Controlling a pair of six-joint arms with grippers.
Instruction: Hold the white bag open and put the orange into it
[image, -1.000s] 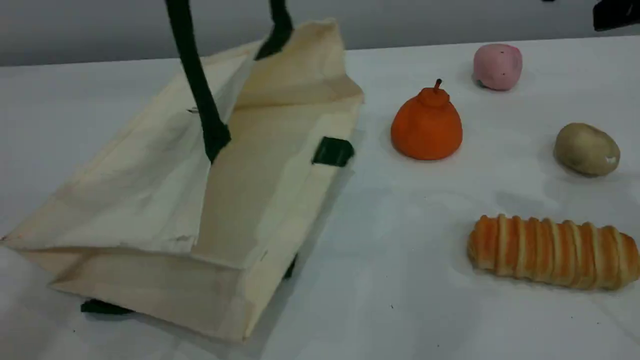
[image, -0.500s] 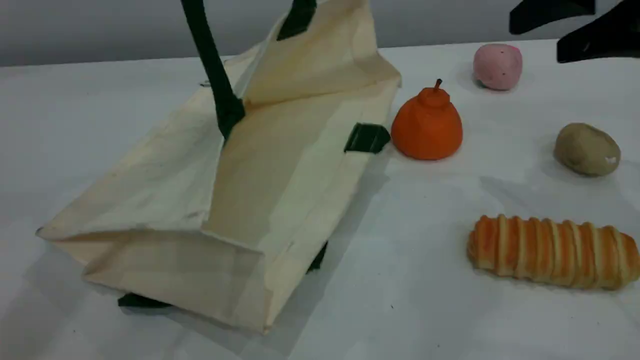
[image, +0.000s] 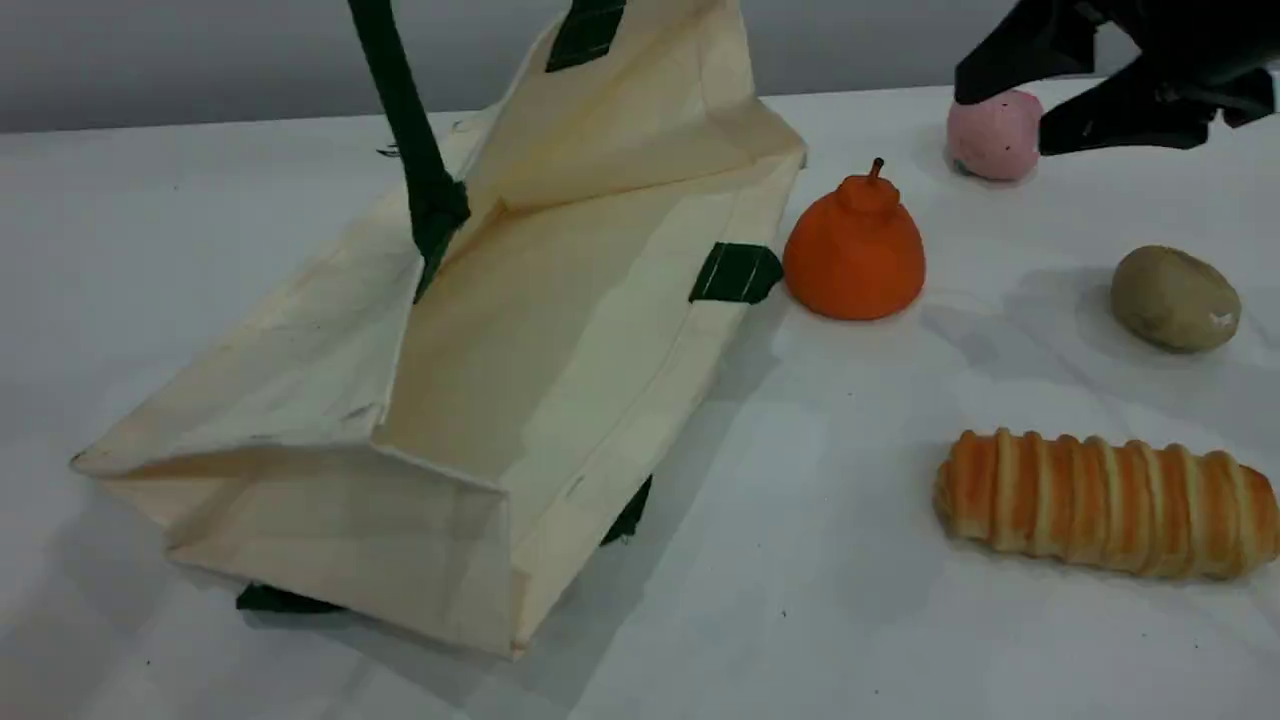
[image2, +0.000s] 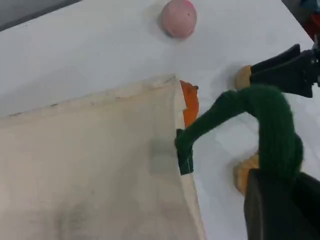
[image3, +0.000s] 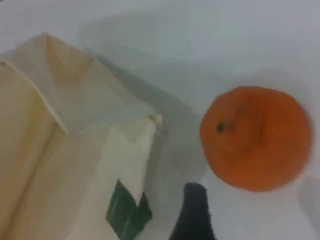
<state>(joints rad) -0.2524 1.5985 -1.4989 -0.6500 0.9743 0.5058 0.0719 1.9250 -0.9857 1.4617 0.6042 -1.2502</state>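
Scene view: bread loaf (image: 1105, 505), potato (image: 1174, 298), pink ball (image: 994, 135).

1. A white tabletop (image: 860, 620) fills nearly the whole scene view, matte and smooth, with a few tiny dark specks near its front edge.
2. Behind its far edge runs a plain grey wall (image: 200, 60), darker than the tabletop and without any marks.
3. The light is soft and diffuse; it comes from above and casts faint, blurred grey shadows on the white surface.
4. The wrist views show the same white surface from above.
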